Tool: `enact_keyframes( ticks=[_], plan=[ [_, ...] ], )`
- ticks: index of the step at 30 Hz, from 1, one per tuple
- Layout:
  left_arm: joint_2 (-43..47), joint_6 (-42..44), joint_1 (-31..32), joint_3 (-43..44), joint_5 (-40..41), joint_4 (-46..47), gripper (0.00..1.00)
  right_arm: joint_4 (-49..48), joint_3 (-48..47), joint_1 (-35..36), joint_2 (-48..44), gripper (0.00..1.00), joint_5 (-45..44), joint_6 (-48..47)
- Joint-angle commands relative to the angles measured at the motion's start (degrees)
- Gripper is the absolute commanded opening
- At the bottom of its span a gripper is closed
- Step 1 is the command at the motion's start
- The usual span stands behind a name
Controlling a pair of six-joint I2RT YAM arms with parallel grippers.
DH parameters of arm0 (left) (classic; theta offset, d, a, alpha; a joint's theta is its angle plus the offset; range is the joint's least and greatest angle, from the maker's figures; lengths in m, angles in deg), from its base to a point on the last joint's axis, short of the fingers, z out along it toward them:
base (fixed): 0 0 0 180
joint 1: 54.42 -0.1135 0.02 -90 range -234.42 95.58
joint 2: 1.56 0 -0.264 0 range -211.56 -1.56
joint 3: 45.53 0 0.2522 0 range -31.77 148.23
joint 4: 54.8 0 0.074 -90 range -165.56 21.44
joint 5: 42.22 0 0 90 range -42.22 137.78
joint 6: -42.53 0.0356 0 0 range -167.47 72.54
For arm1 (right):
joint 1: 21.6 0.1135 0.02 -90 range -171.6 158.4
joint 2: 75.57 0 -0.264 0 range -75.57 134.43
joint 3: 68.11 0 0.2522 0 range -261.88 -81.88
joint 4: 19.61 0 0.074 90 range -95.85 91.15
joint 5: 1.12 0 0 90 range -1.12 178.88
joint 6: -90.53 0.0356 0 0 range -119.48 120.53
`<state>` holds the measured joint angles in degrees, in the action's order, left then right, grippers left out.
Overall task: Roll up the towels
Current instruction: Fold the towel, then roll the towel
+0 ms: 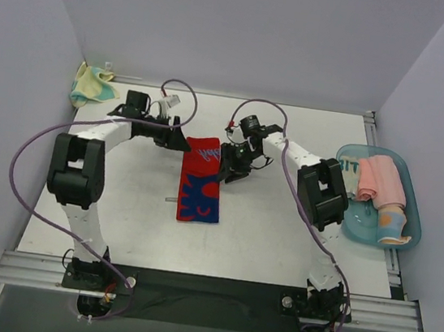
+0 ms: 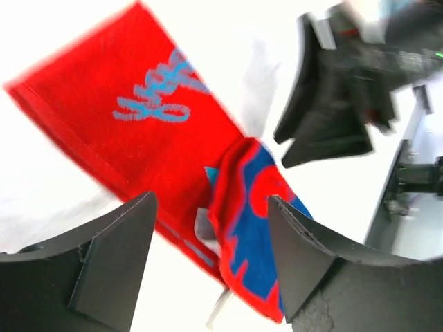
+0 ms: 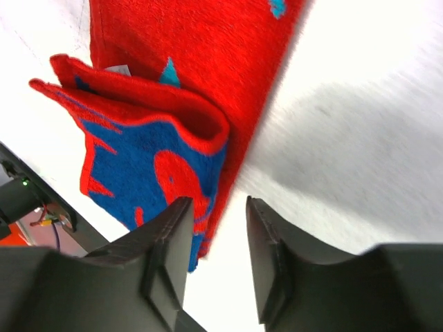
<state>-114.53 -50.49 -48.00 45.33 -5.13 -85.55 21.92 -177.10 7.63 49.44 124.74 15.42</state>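
Left wrist view: the left fingers [image 2: 111, 263] are spread wide and nothing is clamped; the folded end [image 2: 249, 228] of the red towel [image 2: 138, 131] lies loose below the gap.
Right wrist view: the right fingers [image 3: 166, 256] are parted only narrowly and nothing is held; the towel's side edge lies just beside one fingertip, and bare surface [image 3: 360, 138] is seen through the gap.
Towel position: the red towel is laid lengthwise at mid-surface between the two arms, its near end turned over once, blue side up.
Step in hand: judged to be the first turn of the roll, made but not yet carried on.
Done well: both corners of the fold should be gripped level, the turn kept tight and square to the long edges, and both arms brought nearer together so that no cone is formed.
Risk: the soft fold may spring open if left loose.
Other towel: the yellow towel [image 1: 92, 83] is bunched at the far left corner, well apart.
Surface: white and matte; a light blue tray [image 1: 416, 220] at its right edge carries rolled cloths [image 1: 380, 179].
Room: pale lilac walls [image 1: 240, 29] are closed round three sides.
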Motion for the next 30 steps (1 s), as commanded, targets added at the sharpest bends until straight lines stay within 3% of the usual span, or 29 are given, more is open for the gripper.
enact_keyframes(
  ticks=[1,5,9,13,23,30],
  plan=[
    [15.21,12.93,-2.02,-0.54,-0.45,-4.17,0.76,3.87,0.21,-0.58,-8.28,0.40,-3.07,-2.23],
    [28.64,27.52,-1.06,-10.10,4.29,-10.42,0.73,4.14,0.30,-0.06,-12.24,0.43,-0.53,-2.07],
    [38.59,43.06,8.93,-20.66,17.61,-14.20,0.62,3.61,2.22,1.88,-12.25,0.35,6.06,0.39],
    [44.93,48.46,20.61,-28.92,25.81,-14.03,0.55,1.94,4.87,4.51,-9.36,0.32,10.54,1.71],
    [38.54,50.31,38.92,-35.70,40.76,-9.38,0.55,0.09,4.69,5.75,-0.48,0.25,12.40,2.95],
    [31.94,48.73,41.39,-37.02,48.06,0.20,0.54,0.00,6.36,5.75,0.14,0.25,11.78,2.33]
  ],
)
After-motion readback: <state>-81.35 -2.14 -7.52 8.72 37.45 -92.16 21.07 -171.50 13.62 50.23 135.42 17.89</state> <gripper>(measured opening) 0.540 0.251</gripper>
